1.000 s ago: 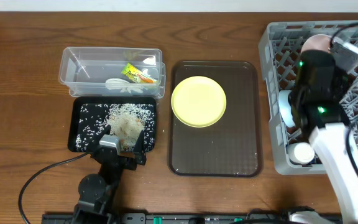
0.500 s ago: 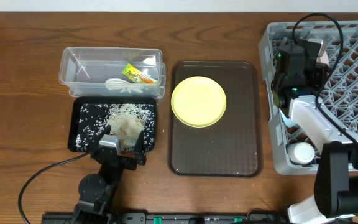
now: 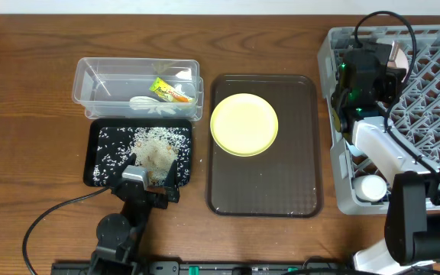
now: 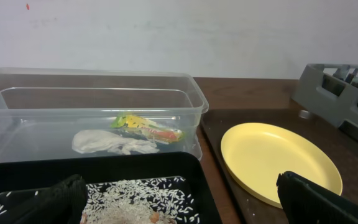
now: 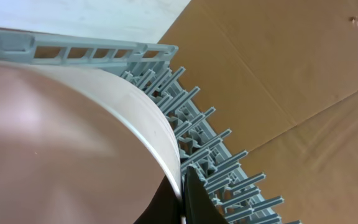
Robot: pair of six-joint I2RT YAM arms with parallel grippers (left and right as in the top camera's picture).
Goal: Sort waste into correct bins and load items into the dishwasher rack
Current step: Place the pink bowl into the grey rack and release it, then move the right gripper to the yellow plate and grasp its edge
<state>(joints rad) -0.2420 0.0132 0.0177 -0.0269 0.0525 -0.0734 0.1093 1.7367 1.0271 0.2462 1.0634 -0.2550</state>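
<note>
White bowl (image 5: 67,143) by its rim in right claw (image 5: 180,196), over dishwasher rack (image 5: 229,168).

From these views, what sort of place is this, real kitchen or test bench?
Probably a staged dish-clearing test bench, not a real kitchen: a dishwasher rack sits on a wooden table beside a serving tray holding one yellow plate, with a plain white wall behind.
</note>
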